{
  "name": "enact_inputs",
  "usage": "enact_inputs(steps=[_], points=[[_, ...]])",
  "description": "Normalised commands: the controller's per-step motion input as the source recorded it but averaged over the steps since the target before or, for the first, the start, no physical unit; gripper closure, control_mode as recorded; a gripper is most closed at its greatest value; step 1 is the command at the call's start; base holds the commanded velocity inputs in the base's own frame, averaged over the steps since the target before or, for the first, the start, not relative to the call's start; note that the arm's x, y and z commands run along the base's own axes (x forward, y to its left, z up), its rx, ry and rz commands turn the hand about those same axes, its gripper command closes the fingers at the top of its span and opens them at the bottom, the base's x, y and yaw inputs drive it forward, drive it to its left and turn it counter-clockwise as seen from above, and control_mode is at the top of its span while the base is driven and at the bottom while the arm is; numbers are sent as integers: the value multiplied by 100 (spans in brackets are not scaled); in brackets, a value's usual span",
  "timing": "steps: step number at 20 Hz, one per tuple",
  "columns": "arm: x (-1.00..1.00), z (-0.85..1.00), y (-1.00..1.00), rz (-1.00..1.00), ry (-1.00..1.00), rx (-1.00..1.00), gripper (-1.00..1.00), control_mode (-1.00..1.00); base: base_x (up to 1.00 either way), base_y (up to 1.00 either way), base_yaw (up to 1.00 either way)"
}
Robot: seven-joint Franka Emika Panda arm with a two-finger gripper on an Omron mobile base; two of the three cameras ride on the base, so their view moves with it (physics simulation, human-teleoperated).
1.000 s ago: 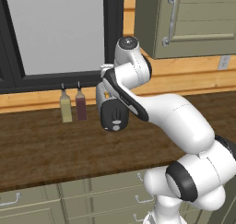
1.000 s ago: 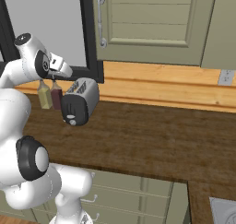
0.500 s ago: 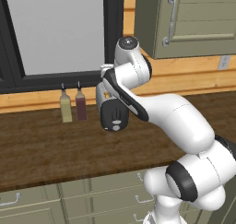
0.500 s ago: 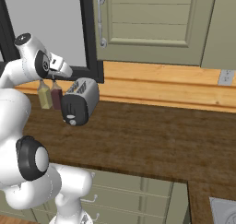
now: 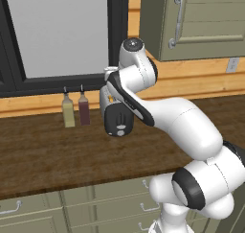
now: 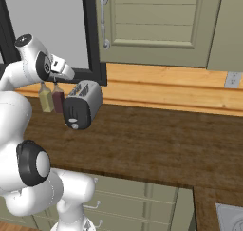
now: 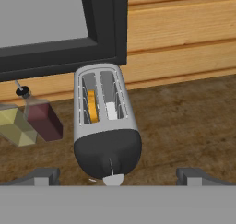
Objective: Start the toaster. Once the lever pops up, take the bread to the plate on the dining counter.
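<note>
Here, my jaws hang released above the toaster (image 7: 107,126).
Bread (image 7: 92,106) sits in its left slot; two bottles (image 7: 28,121) stand beside it on the bench (image 7: 184,121).

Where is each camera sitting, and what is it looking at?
Left base view: behind the arm on its left, looking down at the counter; the white arm rises at lower right, hiding part of the toaster.
Right base view: behind on the right; the arm rises at lower left beside the toaster.
Hand view: on the hand, looking down into the toaster's slots; the open gripper frames its black end.
All three share the toaster and two bottles.
</note>
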Motion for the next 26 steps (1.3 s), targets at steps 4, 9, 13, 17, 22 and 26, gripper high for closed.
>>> enact_inputs(steps=[4,9,13,17,22,26], points=[[0,0,0,0,0,0,-100,-100,0,0,0],[0,0,0,0,0,0,-100,-100,0,0,0],[0,0,0,0,0,0,-100,-100,0,0,0],[0,0,0,0,0,0,-100,-100,0,0,0],[0,0,0,0,0,0,-100,-100,0,0,0],[0,0,0,0,0,0,-100,-100,0,0,0]])
